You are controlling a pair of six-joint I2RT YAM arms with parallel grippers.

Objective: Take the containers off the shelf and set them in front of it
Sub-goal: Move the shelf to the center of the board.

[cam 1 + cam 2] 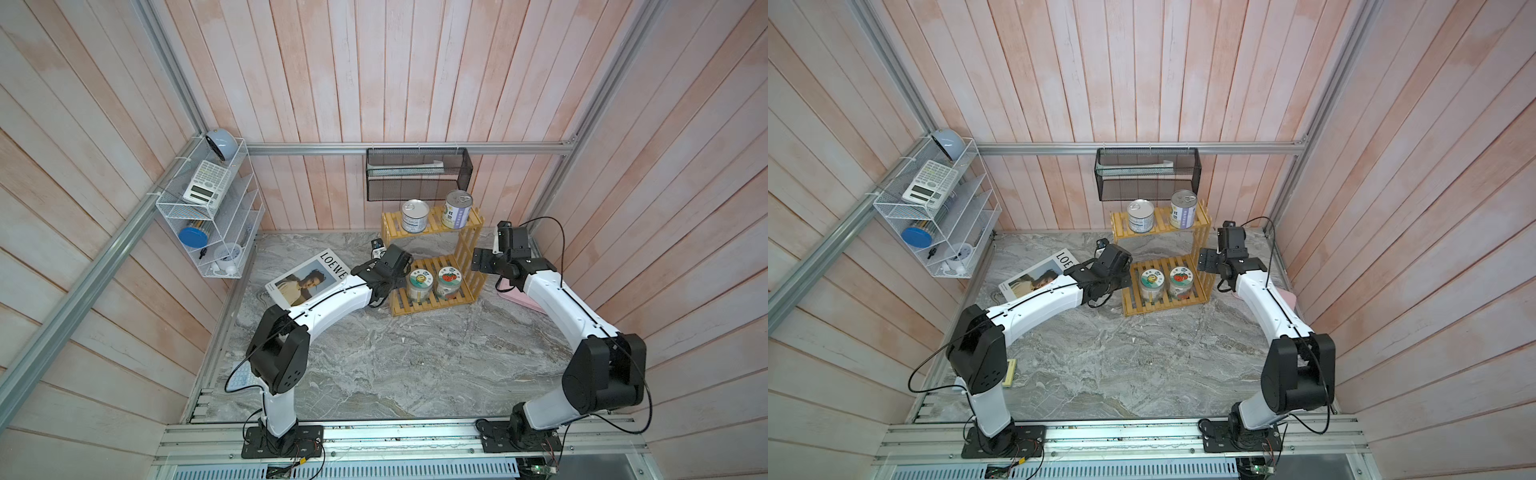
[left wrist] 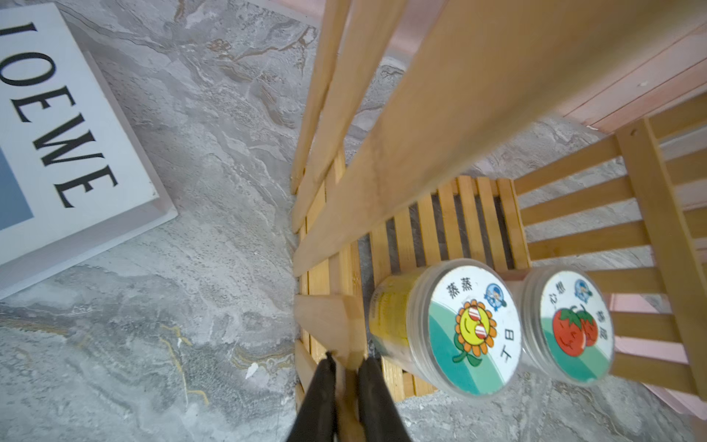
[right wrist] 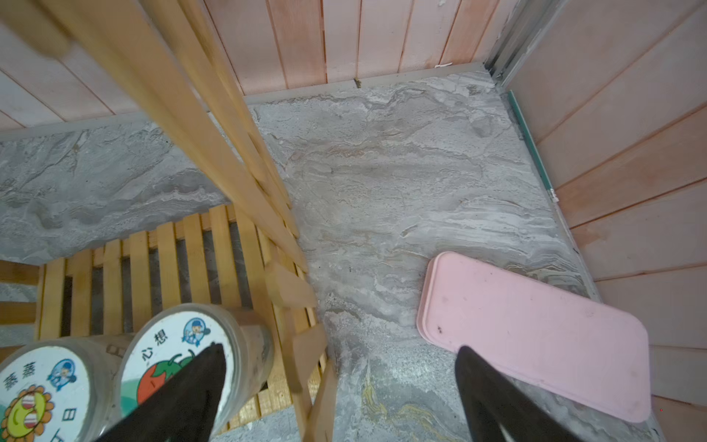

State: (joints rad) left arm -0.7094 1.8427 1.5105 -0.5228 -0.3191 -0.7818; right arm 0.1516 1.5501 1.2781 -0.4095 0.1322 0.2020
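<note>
Shelf (image 1: 467,257) yellow wooden slats | left hand (image 2: 347,361) pinching its corner slat | right hand (image 3: 340,348) spread wide

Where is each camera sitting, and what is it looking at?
Top views: both sit high at the front, looking down toward the back wall; the left arm, right arm and shelf show in both.
Left wrist: rides on the left arm, looking down past the left gripper, shut on the shelf's side slat.
Right wrist: rides on the right arm, looking down past the open right gripper at a pink tray.
Shared: both wrist views show the sunflower-lid jar and tomato-lid jar on the bottom tier.
</note>
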